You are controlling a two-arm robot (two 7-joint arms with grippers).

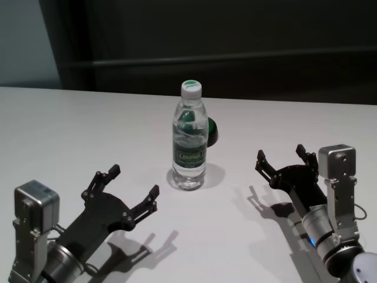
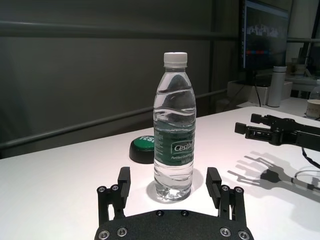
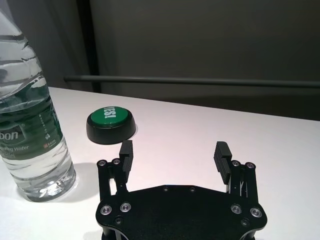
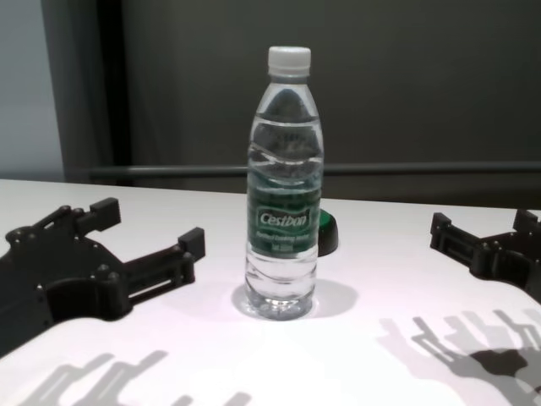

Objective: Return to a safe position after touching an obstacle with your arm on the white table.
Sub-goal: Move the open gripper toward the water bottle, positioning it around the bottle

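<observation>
White matte bench [image 1: 70,124] carries a tall clear plastic water bottle [image 1: 189,141] at centre; left hand [image 1: 134,187] and right hand [image 1: 281,157] flank it, both open, so a careless retreat could topple it.

- Rear wall [image 1: 235,35]: dark panelled surface running behind the far edge of the worktop.
- Horizontal rail [image 4: 406,169]: grey bar fixed along that wall, parallel to the far edge.
- Pale wall section [image 1: 26,41]: light grey, at the far left corner.
- Monitor [image 2: 265,32]: lit screen, seen in the left wrist view.
- Side desk [image 2: 295,102]: white, carrying a cylindrical flask [image 2: 276,86].
- Lighting: overhead, casting distinct shadows.
</observation>
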